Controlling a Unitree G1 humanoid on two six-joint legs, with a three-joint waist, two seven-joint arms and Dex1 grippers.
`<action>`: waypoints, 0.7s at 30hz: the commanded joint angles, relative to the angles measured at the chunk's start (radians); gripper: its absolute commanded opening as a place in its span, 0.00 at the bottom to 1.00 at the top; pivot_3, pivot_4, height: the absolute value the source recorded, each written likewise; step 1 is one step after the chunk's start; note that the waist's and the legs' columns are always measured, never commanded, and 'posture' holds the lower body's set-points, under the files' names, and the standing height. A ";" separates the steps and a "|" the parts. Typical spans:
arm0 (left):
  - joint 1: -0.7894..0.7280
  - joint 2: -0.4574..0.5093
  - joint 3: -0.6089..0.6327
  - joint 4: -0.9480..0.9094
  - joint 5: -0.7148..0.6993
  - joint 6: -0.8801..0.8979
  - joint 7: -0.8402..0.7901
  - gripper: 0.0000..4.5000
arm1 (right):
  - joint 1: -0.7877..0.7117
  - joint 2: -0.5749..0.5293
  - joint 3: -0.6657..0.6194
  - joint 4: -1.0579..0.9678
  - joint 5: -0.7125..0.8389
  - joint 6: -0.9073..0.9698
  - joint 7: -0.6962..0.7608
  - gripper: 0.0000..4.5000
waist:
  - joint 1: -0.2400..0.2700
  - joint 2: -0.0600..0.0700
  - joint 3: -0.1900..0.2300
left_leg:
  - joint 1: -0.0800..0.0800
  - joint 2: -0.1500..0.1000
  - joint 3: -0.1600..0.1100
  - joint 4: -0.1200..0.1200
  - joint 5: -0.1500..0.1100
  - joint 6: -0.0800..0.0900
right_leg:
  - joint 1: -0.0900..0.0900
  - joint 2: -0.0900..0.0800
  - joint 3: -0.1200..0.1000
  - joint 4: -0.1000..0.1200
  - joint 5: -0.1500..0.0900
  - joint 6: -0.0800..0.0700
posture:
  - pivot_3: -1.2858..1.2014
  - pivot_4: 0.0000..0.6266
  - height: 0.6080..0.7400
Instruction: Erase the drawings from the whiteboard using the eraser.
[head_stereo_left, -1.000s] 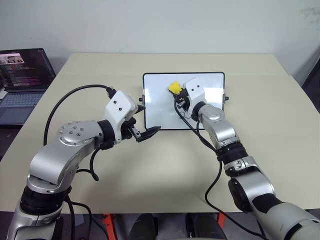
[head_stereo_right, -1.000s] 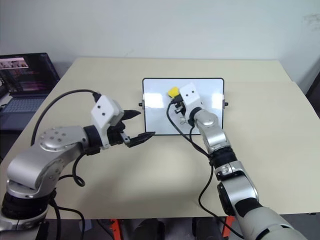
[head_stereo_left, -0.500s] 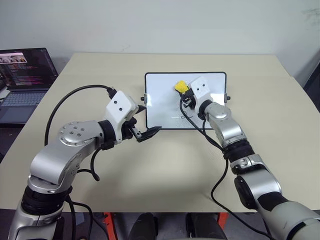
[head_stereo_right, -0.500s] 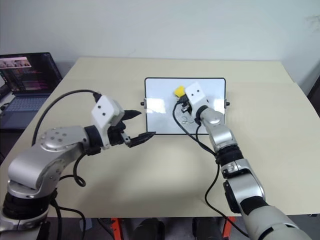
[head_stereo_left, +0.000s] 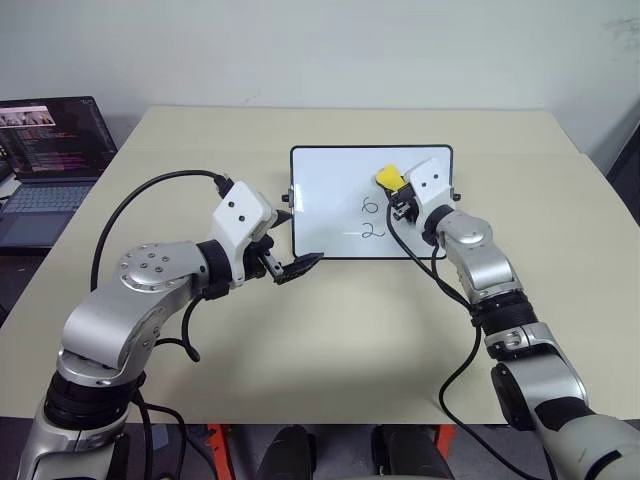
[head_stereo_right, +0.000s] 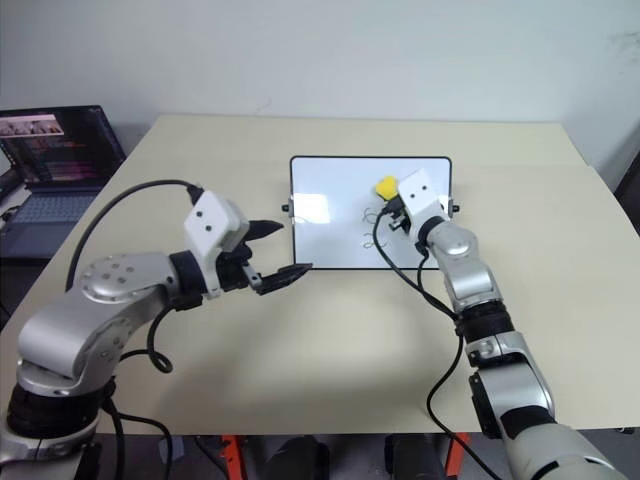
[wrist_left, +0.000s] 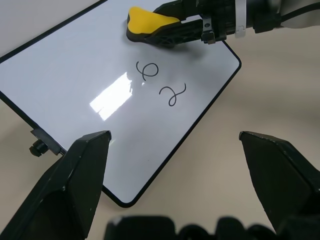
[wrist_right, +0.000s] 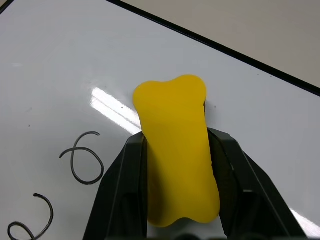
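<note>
The whiteboard (head_stereo_left: 325, 190) lies flat at the table's middle, far side. Two black drawings stand on it, a 6 (head_stereo_left: 370, 205) above a 2 (head_stereo_left: 372, 231); they also show as the 6 (wrist_left: 145, 71) and the 2 (wrist_left: 172, 93) in the left wrist view. My right gripper (head_stereo_left: 398, 190) is shut on the yellow eraser (wrist_right: 177, 150), which rests on the board up and right of the 6, near the far right corner. The eraser (wrist_left: 147, 22) has a dark underside. My left gripper (head_stereo_right: 293, 247) hangs open and empty over the board's near left corner.
An open laptop (head_stereo_left: 50, 150) sits off the table's far left. Black cables loop from both wrists, the right one (head_stereo_left: 440, 280) trailing over the board's near edge. The tan table (head_stereo_left: 330, 340) stretches bare in front of the board.
My right gripper has slid the eraser to the right across the far part of the board. The 6 and 2, earlier behind the arm, now show. The left arm stayed still.
</note>
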 joint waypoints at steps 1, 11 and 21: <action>-0.026 0.002 0.005 -0.011 0.006 -0.022 -0.006 1.00 | 0.008 -0.006 -0.043 -0.017 0.015 0.052 -0.026 0.31 | 0.000 0.000 0.000 | 0.000 0.000 0.000 0.000 0.000 0.000 | 0.000 0.000 0.000 0.000 0.000 0.000 | 0.52 0.24 1.00; -0.032 0.010 0.005 -0.008 0.007 -0.022 -0.022 1.00 | 0.091 0.011 -0.058 -0.295 0.099 0.219 0.019 0.31 | -0.001 0.000 0.000 | -0.001 0.000 0.000 -0.001 0.000 0.000 | -0.001 0.000 0.000 -0.001 0.000 0.000 | 0.52 0.24 1.00; -0.034 0.006 0.004 -0.005 0.012 -0.019 -0.023 1.00 | 0.233 -0.032 -0.060 -0.535 0.123 0.386 0.030 0.31 | -0.002 0.000 0.001 | -0.002 0.000 0.000 -0.002 0.000 0.000 | -0.002 0.000 0.000 -0.001 0.000 0.000 | 0.52 0.24 1.00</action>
